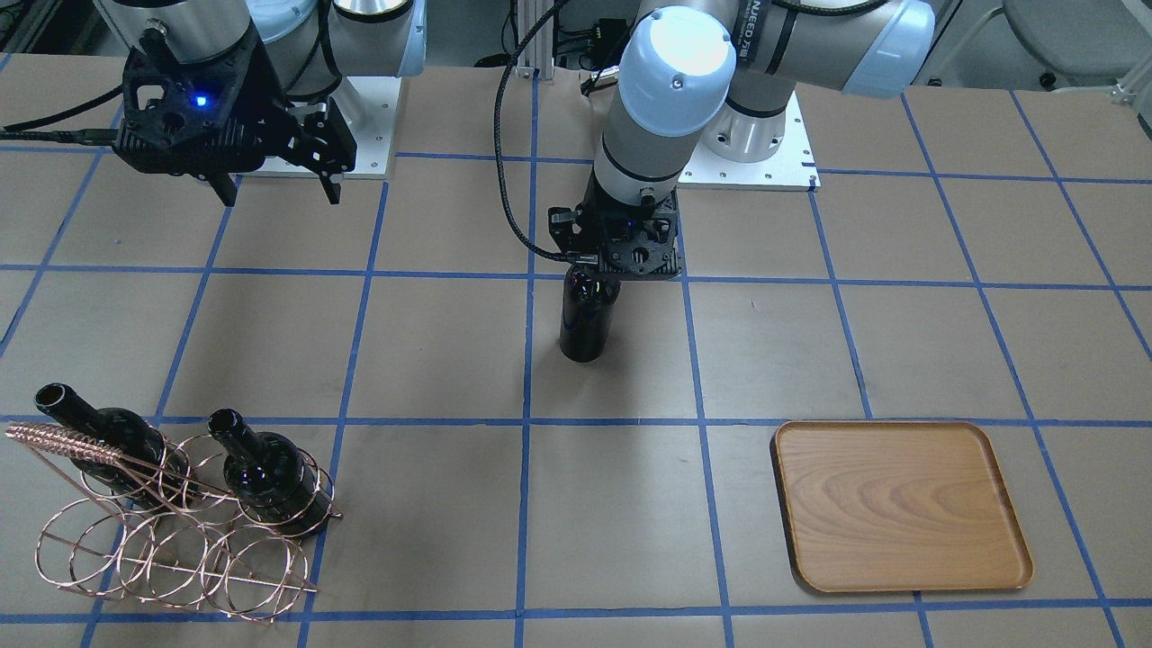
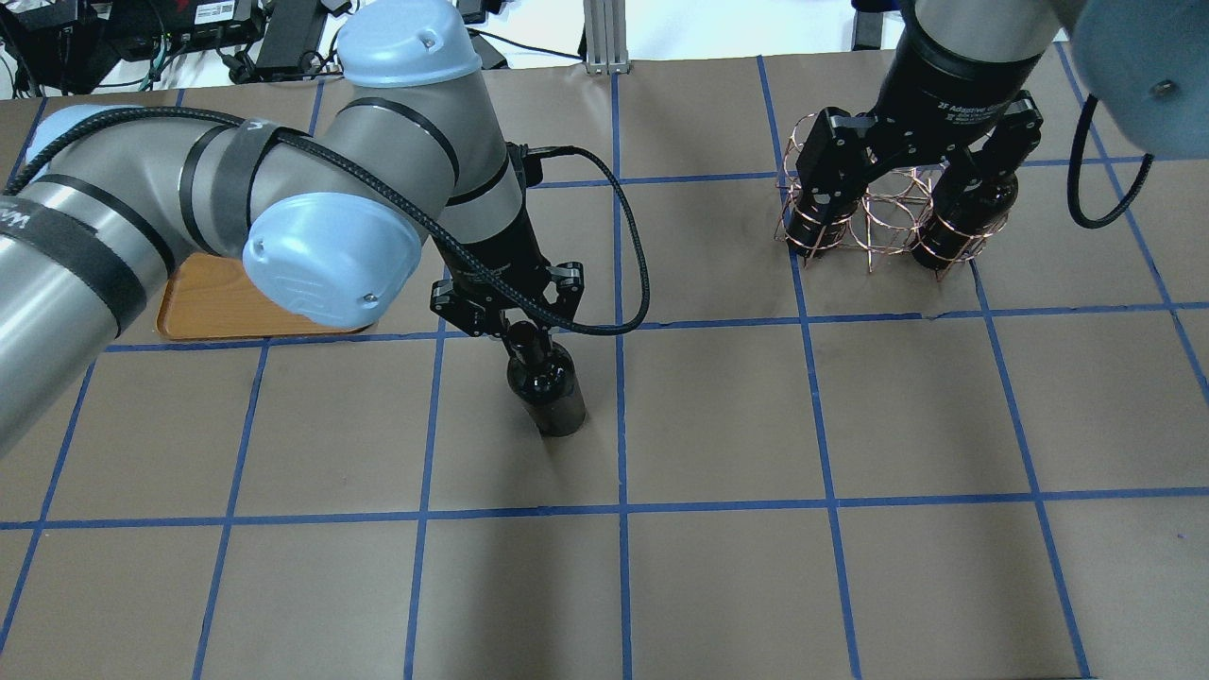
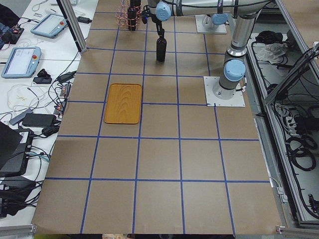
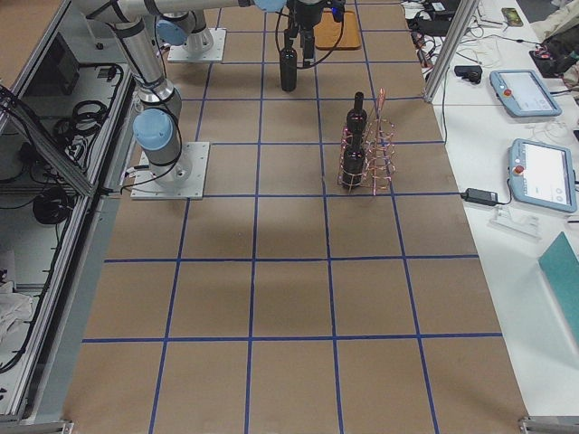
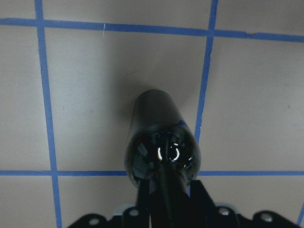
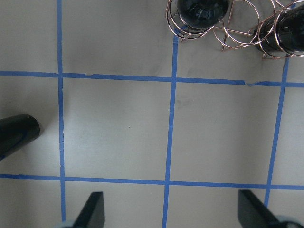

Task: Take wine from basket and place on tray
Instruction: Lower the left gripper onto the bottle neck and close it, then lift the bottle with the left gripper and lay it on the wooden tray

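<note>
My left gripper (image 1: pixel 589 270) is shut on the neck of a near-black wine bottle (image 1: pixel 587 317) and holds it upright over the middle of the table, its base at or just above the paper. It also shows in the overhead view (image 2: pixel 550 389) and the left wrist view (image 5: pixel 160 137). The copper wire basket (image 1: pixel 67 442) holds two more bottles (image 1: pixel 270 477), (image 1: pixel 112 436). The wooden tray (image 1: pixel 900 504) lies bare. My right gripper (image 1: pixel 279 189) hangs open and empty, high, on the robot's side of the basket (image 2: pixel 883 203).
The table is brown paper with a grid of blue tape. In the right wrist view the basket (image 6: pixel 228 28) is at the top edge and the held bottle (image 6: pixel 16 135) at the left edge. Tablets and cables lie beyond the table's far edge (image 3: pixel 20 59).
</note>
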